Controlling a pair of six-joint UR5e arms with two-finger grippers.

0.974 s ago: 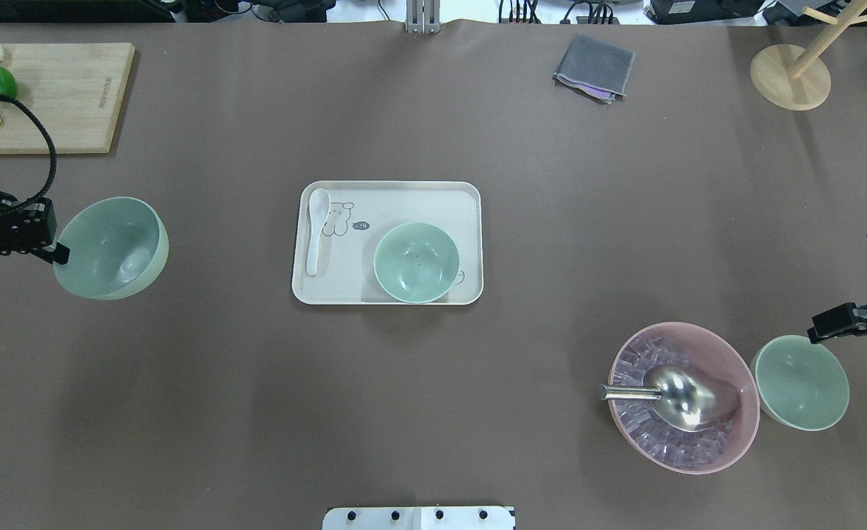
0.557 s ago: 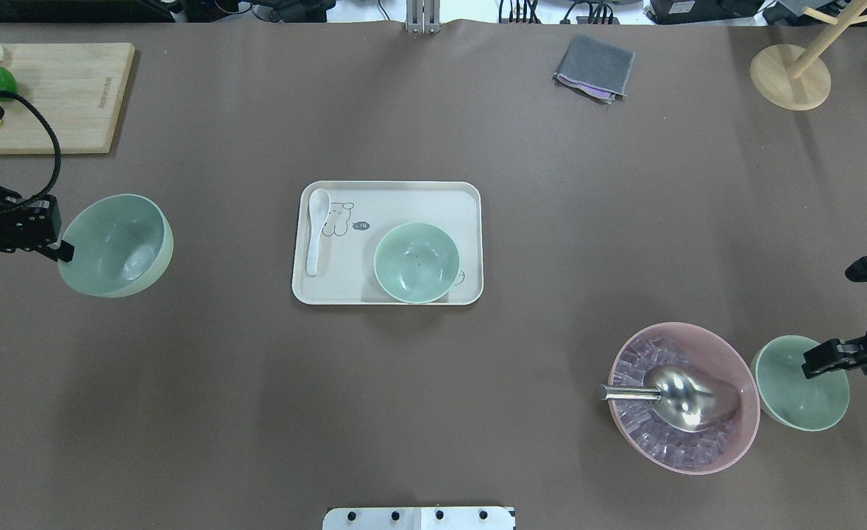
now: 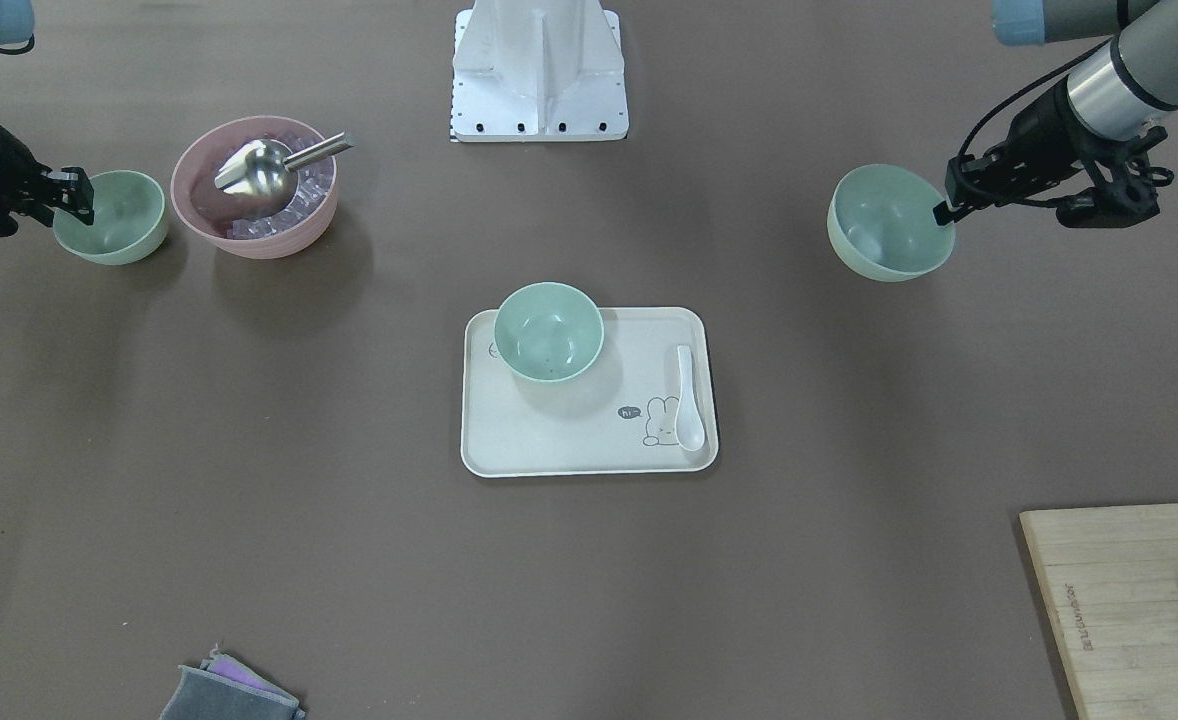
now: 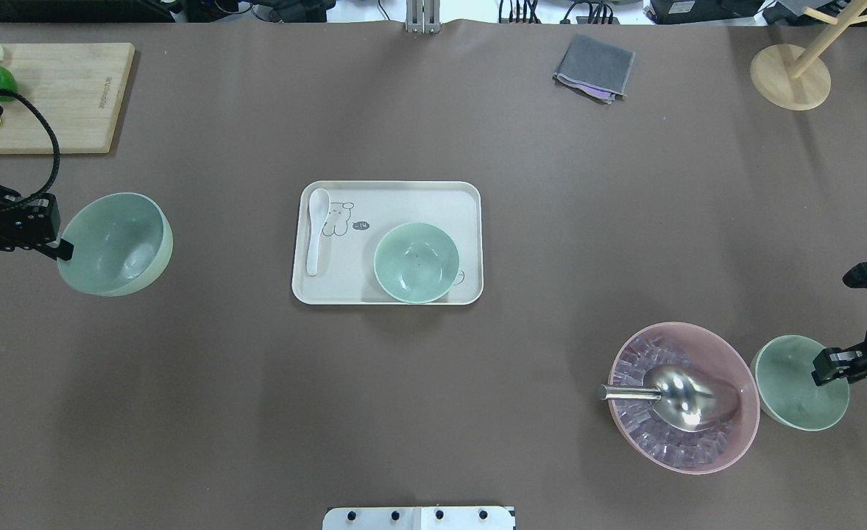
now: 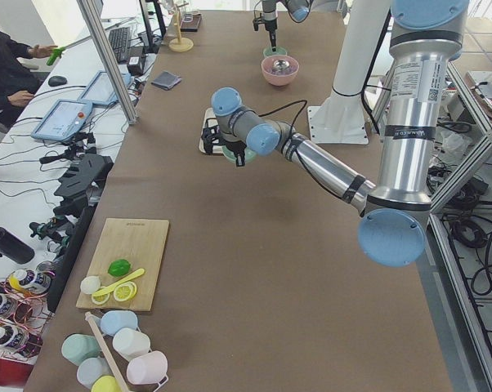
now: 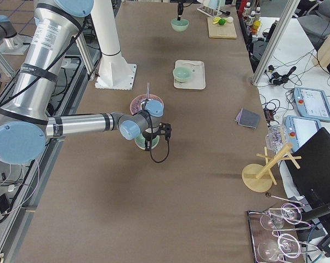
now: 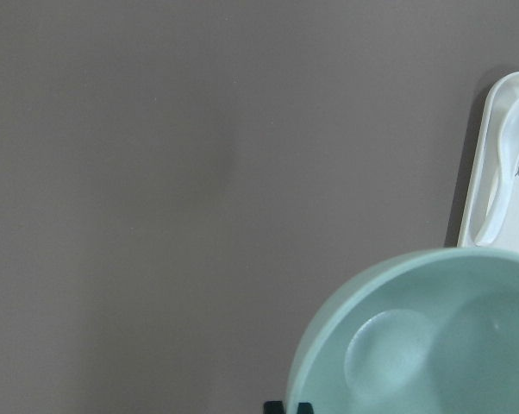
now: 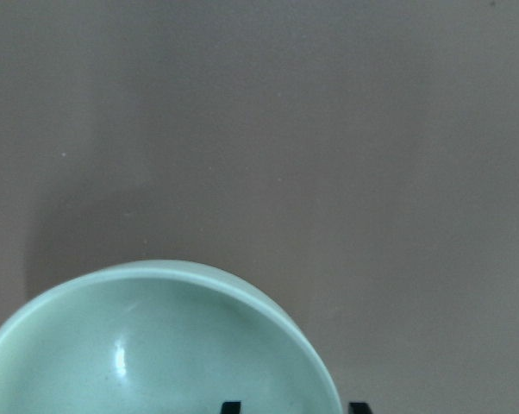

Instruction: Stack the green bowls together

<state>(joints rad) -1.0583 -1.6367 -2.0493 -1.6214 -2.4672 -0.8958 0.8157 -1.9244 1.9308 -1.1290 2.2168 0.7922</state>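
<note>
Right gripper [image 4: 822, 372] has dropped onto the right-hand rim of the right bowl [image 4: 790, 384], which sits just beside the pink bowl [image 4: 698, 326]. Its fingers straddle the rim, gap not closed yet. Left gripper [image 4: 65, 252] stays pinched on the left bowl [image 4: 117, 243], tilted. Third bowl [image 4: 416, 263] sits untouched on the tray. Looks like both outer bowls are nearly in hand; nothing stacked yet.

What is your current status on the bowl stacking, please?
Left end effector shut on first green bowl, tilted. Right end effector open, straddling second green bowl's rim. Third green bowl on tray. Pink bowl crowds second.
</note>
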